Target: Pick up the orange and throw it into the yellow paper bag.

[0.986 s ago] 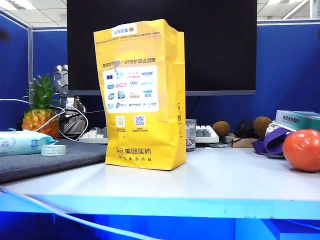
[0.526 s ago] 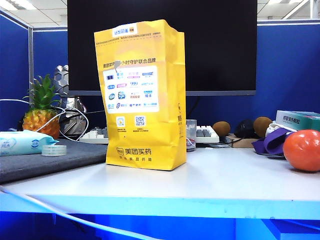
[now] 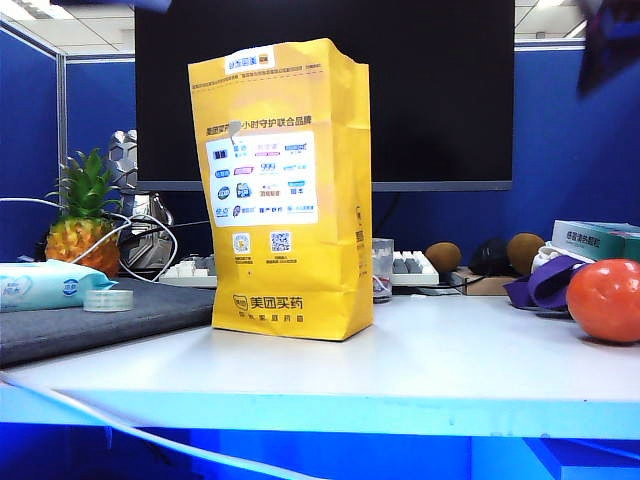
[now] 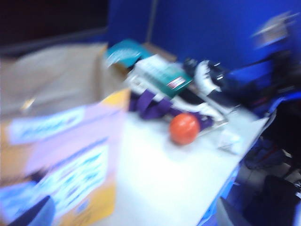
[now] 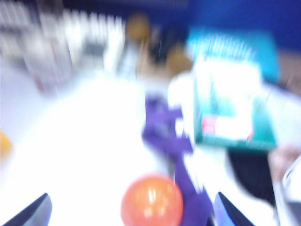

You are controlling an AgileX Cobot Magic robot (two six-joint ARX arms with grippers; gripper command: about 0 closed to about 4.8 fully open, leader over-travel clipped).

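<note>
While hanging high over the right end of the table, holds the right gripper (image 5: 131, 210) spread wide and empty, with the glossy, reddish-orange, round orange (image 5: 151, 205) directly below and between the fingertips, apparently lined up for a descent onto it. Appears only as a dark blur at the top right corner of the exterior view.

Holds the left gripper (image 4: 131, 214) likewise spread and empty, high beside the tall bright-yellow paper bag (image 3: 280, 190), looking down past its open, brown-lined mouth; probably still moving clear of the throw path.

Leaves the orange on the white tabletop (image 3: 450, 350) at far right, touching or just beside a purple fabric strap (image 3: 545, 280) and near a teal cardboard box (image 3: 595, 238). Stands the bag upright mid-table, mouth up, well apart from the fruit and ready to receive it.

Offers bare table between the two for a leftward carry, though demands height to clear the bag's tall rim. Risks snagging the strap, or nudging the fruit toward the nearby table edge.
</note>
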